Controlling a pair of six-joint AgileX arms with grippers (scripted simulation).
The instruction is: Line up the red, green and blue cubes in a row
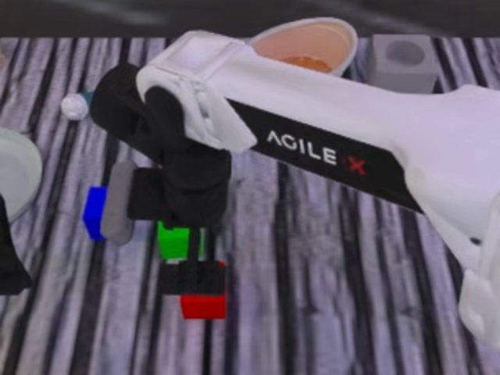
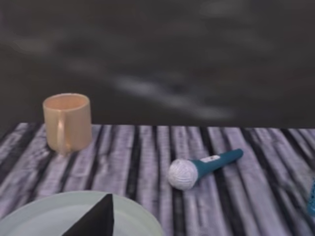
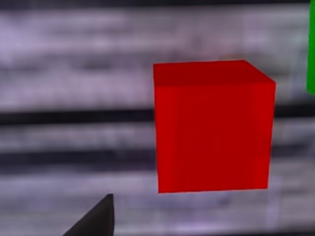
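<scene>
Cubes are sitting close under my right tool [image 1: 195,273], which is reaching across the striped tabletop [image 1: 336,266] from the right side. I am seeing the red cube [image 1: 204,303] right at its fingertips, resting on the tabletop; whether the fingers are clamping it or parted I cannot tell, since the wrist view is showing only one dark fingertip [image 3: 93,219] beside the cube's face. I am seeing the green cube [image 1: 173,241] just beyond the tool, near the red one, and the blue cube [image 1: 94,212] farther out past the green. My left tool [image 1: 9,258] is waiting at the tabletop's left edge, over a pale plate [image 1: 17,168].
</scene>
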